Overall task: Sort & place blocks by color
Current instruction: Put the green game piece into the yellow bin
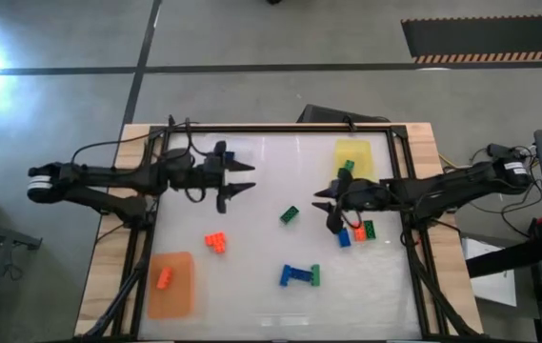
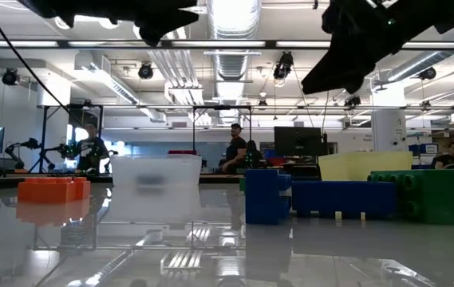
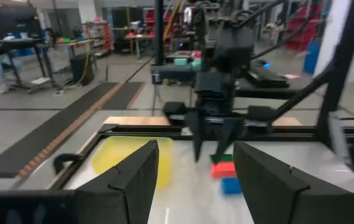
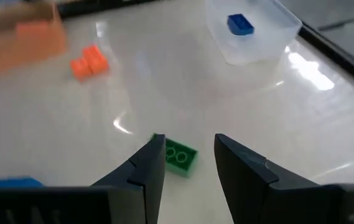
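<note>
A white table is being viewed from above. The right gripper (image 1: pixel 331 211) is being held partly open and empty, aimed toward a lone green block (image 1: pixel 290 215) mid-table, probably as the next pick. The left gripper (image 1: pixel 242 181) is being held open and empty beside a clear bin holding a blue block (image 1: pixel 229 155). One orange block (image 1: pixel 165 279) is lying in the orange bin (image 1: pixel 171 284), one green (image 1: pixel 347 166) in the yellow bin (image 1: pixel 354 158); others are lying loose.
</note>
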Motion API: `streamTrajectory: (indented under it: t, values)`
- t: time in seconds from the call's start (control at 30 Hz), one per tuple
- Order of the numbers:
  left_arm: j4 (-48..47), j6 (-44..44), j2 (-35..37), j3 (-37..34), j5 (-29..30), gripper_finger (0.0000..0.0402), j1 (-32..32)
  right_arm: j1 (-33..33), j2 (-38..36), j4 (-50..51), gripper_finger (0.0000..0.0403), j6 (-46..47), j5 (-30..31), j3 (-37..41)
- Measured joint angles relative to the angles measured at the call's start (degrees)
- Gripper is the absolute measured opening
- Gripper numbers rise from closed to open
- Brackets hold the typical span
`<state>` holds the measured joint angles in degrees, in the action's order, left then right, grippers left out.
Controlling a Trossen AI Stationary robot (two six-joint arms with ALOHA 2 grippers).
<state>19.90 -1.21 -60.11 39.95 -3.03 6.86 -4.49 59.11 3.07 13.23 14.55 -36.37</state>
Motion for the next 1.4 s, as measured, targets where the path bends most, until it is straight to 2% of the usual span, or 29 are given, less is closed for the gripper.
streamTrajectory:
  t: [0.17, 0.47, 0.67, 0.87, 0.97, 1.07, 1.23, 1.3, 1.4]
  values:
    - [5.78, 2.44, 1.33, -3.37, 0.00, 0.0191, -1.44, 0.00, 5.20, -0.24, 0.0130, -8.77, 0.00, -3.80]
    - [6.08, 3.86, 1.83, -4.09, 0.04, 0.0191, -2.05, 0.29, 15.80, 0.90, 0.0130, -17.35, -0.02, -12.48]
    - [6.08, 3.89, 1.83, -4.73, 0.04, 0.0191, -2.08, 2.48, 23.81, 13.45, 0.0130, -17.01, -0.82, -21.59]
    - [6.14, 3.97, 1.81, -5.11, 0.02, 0.0191, -2.10, 6.19, 31.37, 24.20, 0.0131, -15.65, -7.53, -29.95]
    - [6.39, 4.16, 1.87, -5.39, 0.02, 0.0191, -2.10, 7.04, 34.22, 25.11, 0.0144, -18.77, -9.95, -32.24]
    - [6.18, 5.25, 1.89, -5.65, 0.02, 0.0191, -2.10, 7.28, 36.42, 24.98, 0.0173, -23.90, -9.55, -33.56]
    - [6.19, 5.37, 1.89, -5.84, 0.02, 0.0191, -2.10, 7.28, 39.08, 25.17, 0.0207, -30.09, -1.30, -35.13]
    - [6.22, 5.37, 1.89, -5.84, 0.02, 0.0191, -2.10, 7.34, 39.25, 25.29, 0.0204, -31.57, -2.61, -35.24]
    - [6.23, 5.37, 1.89, -5.84, 0.02, 0.0191, -2.10, 7.27, 39.04, 25.34, 0.0186, -33.21, -7.95, -35.14]
